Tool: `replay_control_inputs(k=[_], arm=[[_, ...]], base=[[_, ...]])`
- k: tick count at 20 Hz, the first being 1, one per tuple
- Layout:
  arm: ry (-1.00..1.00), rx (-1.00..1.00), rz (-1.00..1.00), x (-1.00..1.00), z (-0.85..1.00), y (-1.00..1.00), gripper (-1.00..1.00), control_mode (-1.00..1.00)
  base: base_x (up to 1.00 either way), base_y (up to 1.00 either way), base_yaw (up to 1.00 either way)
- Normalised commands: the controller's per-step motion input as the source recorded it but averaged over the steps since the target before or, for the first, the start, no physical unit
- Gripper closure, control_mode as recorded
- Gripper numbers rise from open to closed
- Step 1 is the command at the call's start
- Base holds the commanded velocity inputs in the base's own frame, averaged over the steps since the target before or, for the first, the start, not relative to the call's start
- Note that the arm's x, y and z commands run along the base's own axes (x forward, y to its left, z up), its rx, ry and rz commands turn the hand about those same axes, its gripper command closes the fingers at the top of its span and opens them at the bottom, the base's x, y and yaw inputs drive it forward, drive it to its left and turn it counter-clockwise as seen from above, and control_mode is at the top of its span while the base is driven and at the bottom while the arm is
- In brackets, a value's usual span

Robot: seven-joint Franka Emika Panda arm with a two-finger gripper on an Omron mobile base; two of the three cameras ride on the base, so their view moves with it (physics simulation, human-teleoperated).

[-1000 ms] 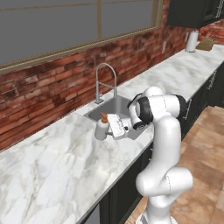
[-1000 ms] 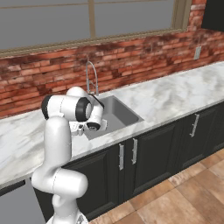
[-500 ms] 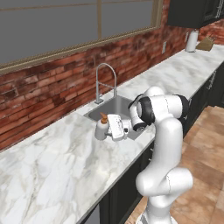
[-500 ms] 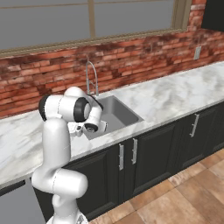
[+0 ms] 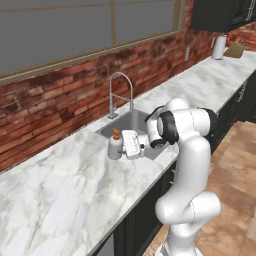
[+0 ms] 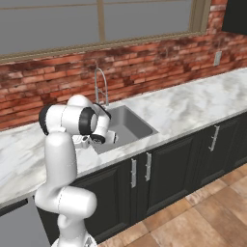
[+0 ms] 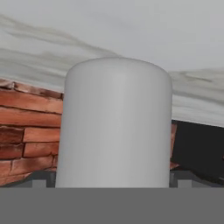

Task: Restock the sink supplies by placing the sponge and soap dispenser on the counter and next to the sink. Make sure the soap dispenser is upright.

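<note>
Standing upright on the counter (image 5: 65,195), the soap dispenser (image 5: 115,145) sits just beside the sink (image 5: 131,121) (its left rim). I see the gripper (image 5: 125,145) level at the bottle, jaws spread wide; contact I cannot tell.

marble counter (image 5: 65,185), upright soap dispenser (image 5: 115,146) standing beside sink (image 5: 131,122)
</note>
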Motion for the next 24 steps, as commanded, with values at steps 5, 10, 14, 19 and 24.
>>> replay_control_inputs(k=[5,10,14,19,24], arm=[[0.00,0.00,0.00,0.00,0.00,-0.07,-1.00,-1.00],[0.00,0.00,0.00,0.00,0.11,0.00,-1.00,-1.00],[0.00,0.00,0.00,0.00,0.21,0.00,-1.00,-1.00],[0.00,0.00,0.00,0.00,-0.04,0.00,-1.00,-1.00],[0.00,0.00,0.00,0.00,-0.21,0.00,-1.00,-1.00]], base=[[0.00,0.00,0.00],[0.00,0.00,0.00],[0.00,0.00,0.00],[0.00,0.00,0.00],[0.00,0.00,0.00]])
